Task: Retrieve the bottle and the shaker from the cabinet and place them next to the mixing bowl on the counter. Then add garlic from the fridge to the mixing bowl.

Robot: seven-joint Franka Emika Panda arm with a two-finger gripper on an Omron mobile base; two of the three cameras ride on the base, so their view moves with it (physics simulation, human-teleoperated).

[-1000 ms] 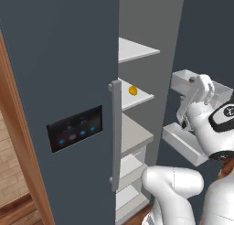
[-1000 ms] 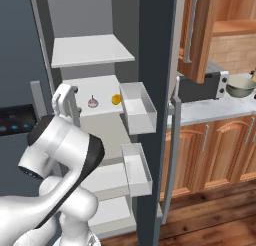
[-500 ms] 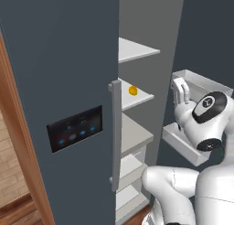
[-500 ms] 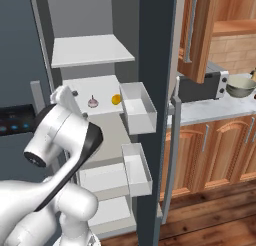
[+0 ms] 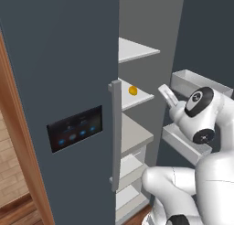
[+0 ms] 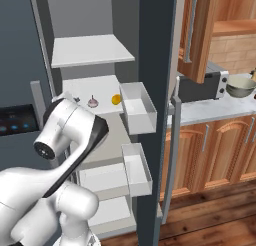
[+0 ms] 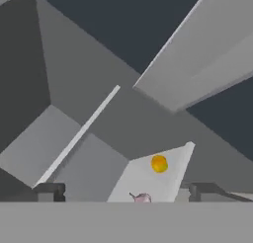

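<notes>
At the centre of the right base view, the fridge (image 6: 155, 65) stands open, its white shelves exposed. On the middle shelf (image 6: 92, 87), left of centre in that frame, the garlic (image 6: 92, 102) sits as a small pinkish bulb, with a small orange fruit (image 6: 116, 99) just beside it to the right. Two white door bins (image 6: 137, 107) hang on the open door, one above the other. Far right in the same frame, the mixing bowl (image 6: 241, 86) rests on the countertop (image 6: 220, 106) beside a dark microwave (image 6: 200, 85), below a wooden cabinet (image 6: 210, 30).

Toward the right of the left base view, the end effector (image 5: 167, 97) is raised near the front edge of the fruit's shelf, its pale fingers spread and gripping nothing. Low in the hand view, the two dark fingertips (image 7: 49, 191) stand wide apart, the garlic lying between them at the bottom edge and the orange fruit just above it on the same shelf.
</notes>
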